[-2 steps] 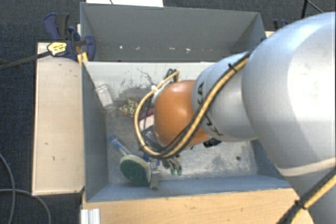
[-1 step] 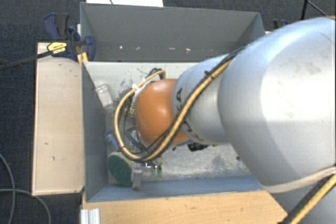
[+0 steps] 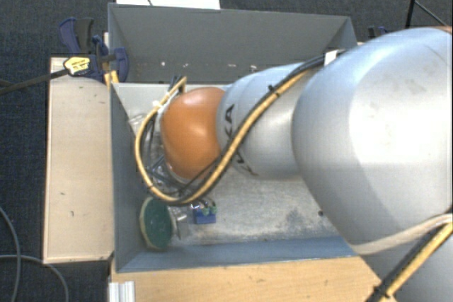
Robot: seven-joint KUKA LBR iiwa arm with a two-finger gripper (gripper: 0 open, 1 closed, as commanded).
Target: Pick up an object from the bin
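The arm [image 3: 382, 138] is built of thick, rounded segments in smooth silvery grey. The broadest is on the right, and a narrower barrel-shaped one to its left bears black lettering [image 3: 228, 125] at its left end. A glossy, dome-shaped orange cover [image 3: 190, 129] caps the arm's left end, and a cable [image 3: 248, 120], black with a yellowish sheath, runs along the narrower segment and loops round the cover's left and near sides.
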